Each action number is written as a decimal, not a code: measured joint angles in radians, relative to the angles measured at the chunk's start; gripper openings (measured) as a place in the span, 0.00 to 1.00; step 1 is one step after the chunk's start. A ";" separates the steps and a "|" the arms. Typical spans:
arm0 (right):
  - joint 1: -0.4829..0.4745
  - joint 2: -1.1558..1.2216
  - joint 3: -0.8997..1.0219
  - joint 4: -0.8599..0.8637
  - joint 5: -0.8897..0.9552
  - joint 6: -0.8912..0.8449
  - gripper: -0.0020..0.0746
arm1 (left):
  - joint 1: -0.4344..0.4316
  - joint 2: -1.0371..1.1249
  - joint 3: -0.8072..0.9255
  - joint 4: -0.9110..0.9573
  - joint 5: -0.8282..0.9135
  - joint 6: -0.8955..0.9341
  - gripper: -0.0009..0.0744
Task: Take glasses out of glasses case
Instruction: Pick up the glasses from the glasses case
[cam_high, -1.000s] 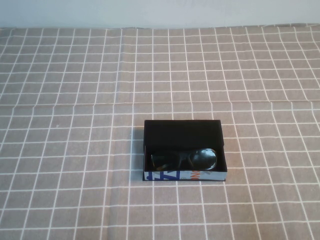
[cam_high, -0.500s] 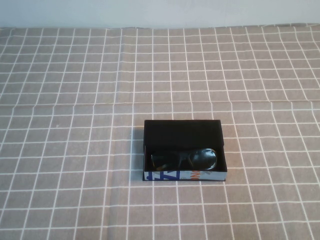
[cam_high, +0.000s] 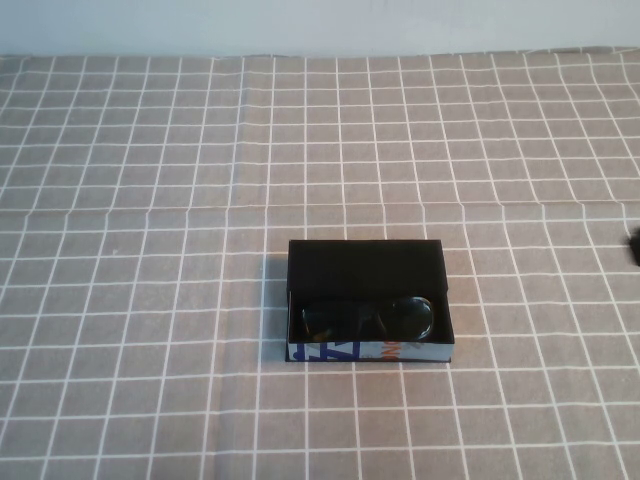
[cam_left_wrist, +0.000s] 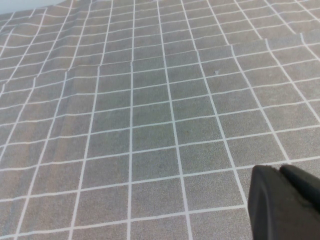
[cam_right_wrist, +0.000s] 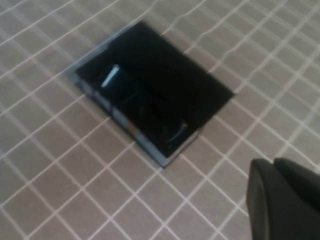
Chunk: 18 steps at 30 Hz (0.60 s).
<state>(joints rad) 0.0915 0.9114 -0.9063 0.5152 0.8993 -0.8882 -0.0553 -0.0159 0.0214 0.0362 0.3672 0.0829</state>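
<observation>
At table centre the glasses (cam_high: 367, 317) are lying low in the case (cam_high: 366, 262); right gripper (cam_right_wrist: 284, 199), at the right edge, and left gripper (cam_left_wrist: 285, 202), off to the left, are showing no readable jaw state, so a shallow reach is risking dragging the case instead.

No legible text, brand, number or sign can be read. Blue and orange markings on white are printed along the front side of the glasses case (cam_high: 369, 351), toward the counter's near edge, but no letters can be made out.
</observation>
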 joint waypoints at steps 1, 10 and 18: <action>0.012 0.045 -0.035 0.004 0.020 -0.018 0.00 | 0.000 0.000 0.000 0.000 0.000 0.000 0.01; 0.267 0.455 -0.319 -0.180 0.094 -0.067 0.00 | 0.000 0.000 0.000 0.000 0.000 0.000 0.01; 0.413 0.739 -0.503 -0.257 0.095 -0.131 0.15 | 0.000 0.000 0.000 0.000 0.000 0.000 0.01</action>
<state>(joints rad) 0.5043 1.6500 -1.4095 0.2581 0.9946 -1.0192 -0.0553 -0.0159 0.0214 0.0362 0.3672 0.0829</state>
